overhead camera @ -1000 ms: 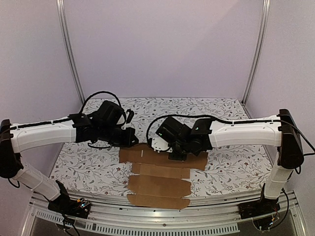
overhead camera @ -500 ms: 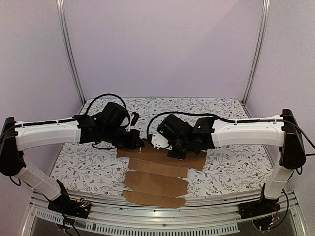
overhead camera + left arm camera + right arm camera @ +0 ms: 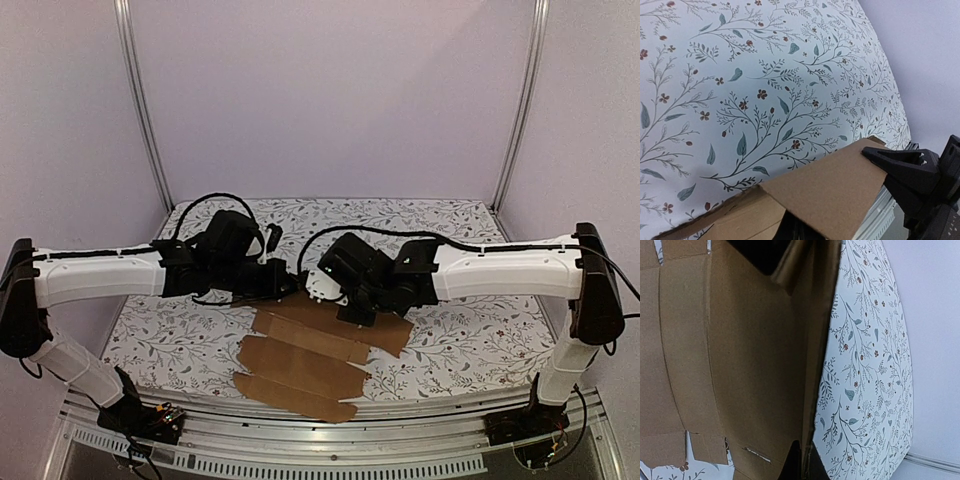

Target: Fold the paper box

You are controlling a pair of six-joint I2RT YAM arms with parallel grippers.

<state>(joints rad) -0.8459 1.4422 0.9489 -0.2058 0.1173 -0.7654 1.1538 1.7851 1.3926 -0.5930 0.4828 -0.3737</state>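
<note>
A: Lower centre of the top view: the paper box (image 3: 300, 365) is an unfolded die-cut brown sheet, its far part held up off the floral table (image 3: 450, 340). It's sitting skewed, with its strips slanting down toward the right.

B: Grippers?

A: The left gripper (image 3: 283, 292) is pinching the sheet's far part, in from the left corner, jaws closed on the cardboard. The right gripper (image 3: 352, 312) is clamping the far edge just to the right, also closed on cardboard. Both are sitting mid-frame, close together but not touching. The white arms are reaching in from the left and right edges.

B: Are the wrist cams agreeing?

A: Yes. In the left wrist view a brown panel is standing up off the cloth at the bottom centre, above the dark fingers (image 3: 792, 231), and casting a shadow under itself. A black pointed part (image 3: 905, 167) is touching the panel's right corner at the right edge of the frame. I can't tell which piece it is.

B: Right wrist?

A: Cardboard is filling the left two thirds, with creases and slits showing. A raised fold edge is running down the middle into the fingers (image 3: 799, 467) at the bottom centre. The floral cloth is showing on the right.
</note>
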